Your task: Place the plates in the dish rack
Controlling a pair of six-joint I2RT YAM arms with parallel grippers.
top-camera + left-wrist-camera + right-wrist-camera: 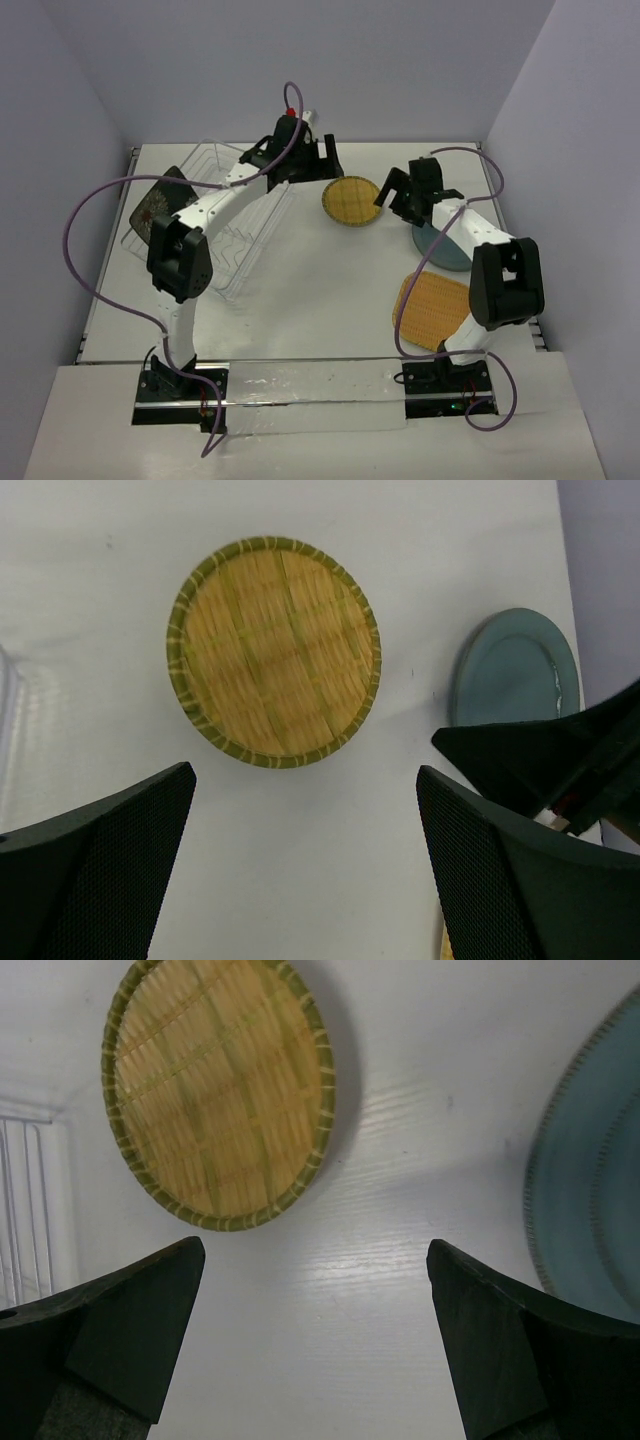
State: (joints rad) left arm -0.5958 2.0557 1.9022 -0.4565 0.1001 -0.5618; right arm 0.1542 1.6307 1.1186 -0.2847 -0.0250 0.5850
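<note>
The round yellow woven plate lies flat on the table between my two grippers; it shows in the left wrist view and the right wrist view. My left gripper is open and empty, above the table just behind the plate. My right gripper is open and empty, just right of the plate. The teal-grey plate lies under my right arm, partly hidden. The orange-yellow woven plate lies at the near right. The black flowered plate stands tilted at the left end of the clear wire dish rack.
My left arm reaches across over the rack. The right gripper's fingers show in the left wrist view beside the teal plate. The rack's wire edge shows at the left of the right wrist view. Walls close the table's back and sides.
</note>
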